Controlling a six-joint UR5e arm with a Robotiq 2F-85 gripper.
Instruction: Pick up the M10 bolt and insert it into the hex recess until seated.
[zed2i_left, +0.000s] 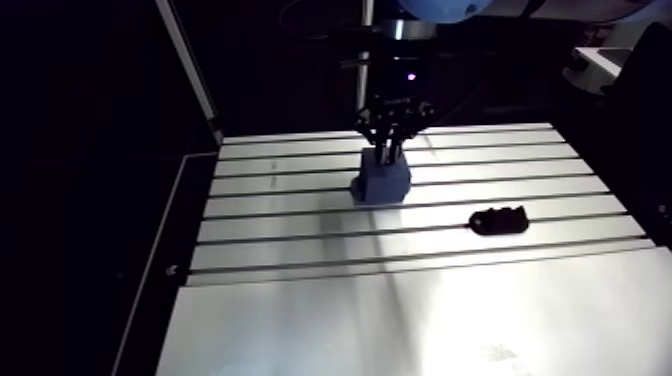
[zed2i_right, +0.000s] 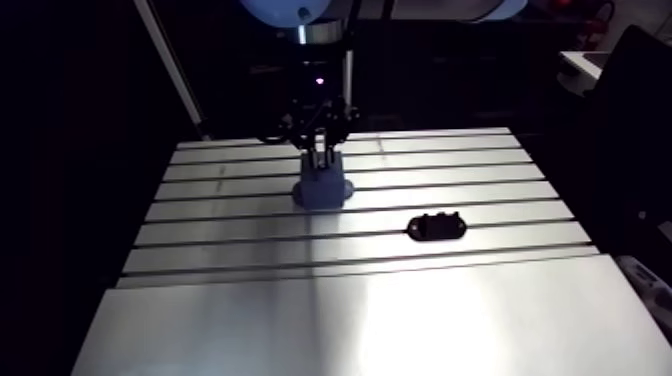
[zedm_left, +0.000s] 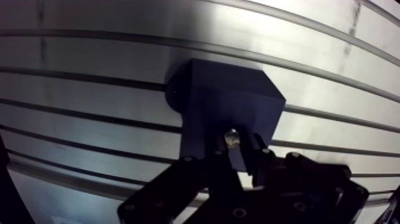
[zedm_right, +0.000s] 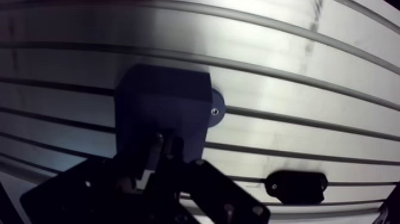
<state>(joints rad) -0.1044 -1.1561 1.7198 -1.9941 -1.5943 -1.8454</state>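
Where the bolt is: the bolt (zedm_left: 232, 138) shows only as a small metallic glint between the fingertips, right over the top face of the block (zedm_left: 229, 98). Whether it has entered the recess I cannot tell.
Fingers: the gripper (zedm_left: 233, 149) is closed on the bolt, its fingers (zedm_left: 209, 164) drawn near together with the metal pinched between them.
Recess: hidden under the fingers and the bolt in both views.
Handling: by my judgement a steel part, stiff, dense for its size and smooth. It could twist or slip between two flat pads, but there is no fear of breaking it.
Hold: best taken across the shank with the axis upright and the grip firm. The hex must line up with the recess, or it will sit on the rim instead of seating.
Block: blue, standing on the table (zed2i_left: 400, 300), with a round foot (zedm_right: 214, 111) and a screw at its side. It looks fastened down, so it should bear a downward push.
Around: a black piece (zed2i_left: 498, 218) lies flat on the table, well apart from the block. Slots run across the table.
In the way: nothing stands between gripper and block, and the black piece is clear of a straight descent. The fingertips themselves may meet the block's top before the bolt seats.
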